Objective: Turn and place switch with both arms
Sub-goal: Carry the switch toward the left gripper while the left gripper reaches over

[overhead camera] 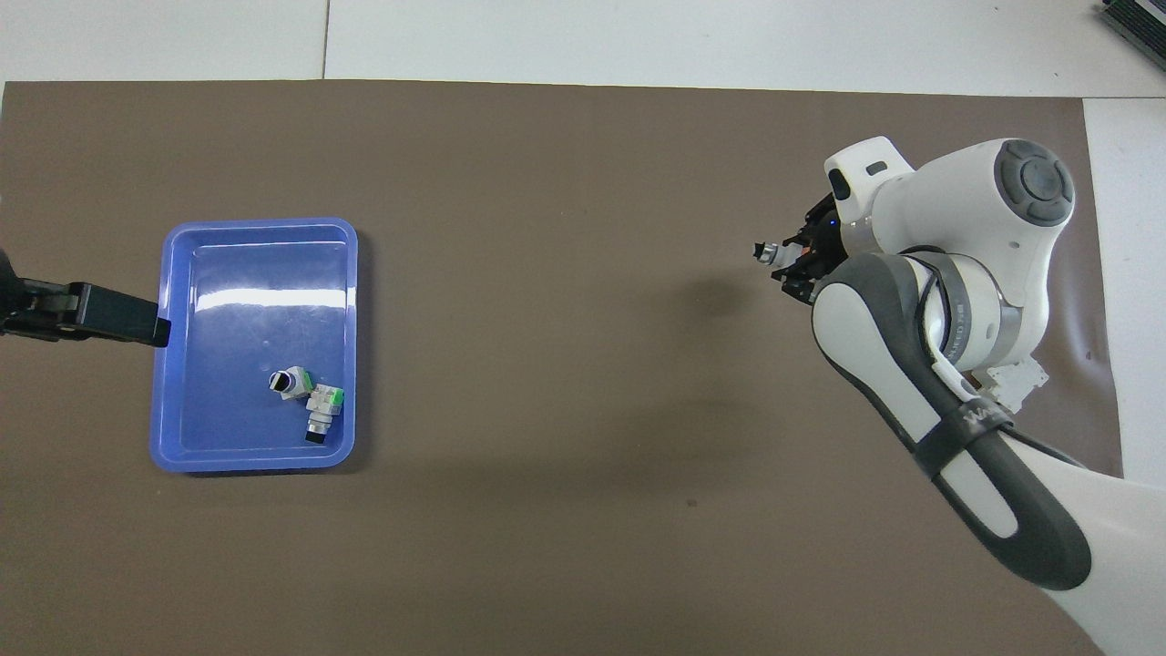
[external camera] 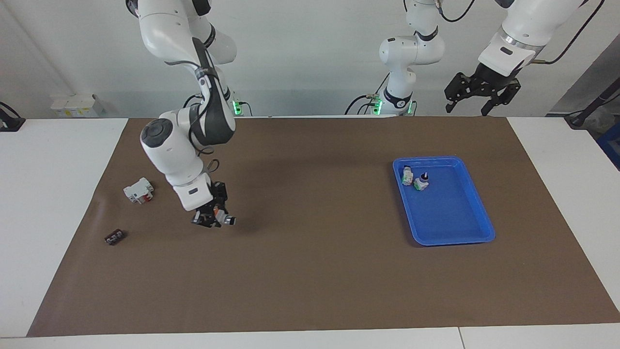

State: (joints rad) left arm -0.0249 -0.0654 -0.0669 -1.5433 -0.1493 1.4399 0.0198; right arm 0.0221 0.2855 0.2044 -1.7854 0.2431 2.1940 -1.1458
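Observation:
My right gripper (external camera: pixel 213 218) is shut on the switch (external camera: pixel 225 219) and holds it low over the brown mat, toward the right arm's end of the table. The switch lies sideways in the fingers, with its silver middle and black tip sticking out toward the table's middle. In the overhead view the switch (overhead camera: pixel 768 251) pokes out of the right gripper (overhead camera: pixel 800 266), whose fingers are partly hidden by the arm's wrist. My left gripper (external camera: pixel 477 99) is open and empty, raised high over the mat's edge by the blue tray; it is moving there, and only its tip (overhead camera: pixel 137 321) shows from overhead.
A blue tray (external camera: pixel 477 215) (overhead camera: pixel 255 264) toward the left arm's end holds two green-and-white switches (external camera: pixel 407 175) (external camera: pixel 421 182). A white blocky part with red marks (external camera: pixel 138 190) and a small black part (external camera: pixel 115 237) lie on the mat beside the right arm.

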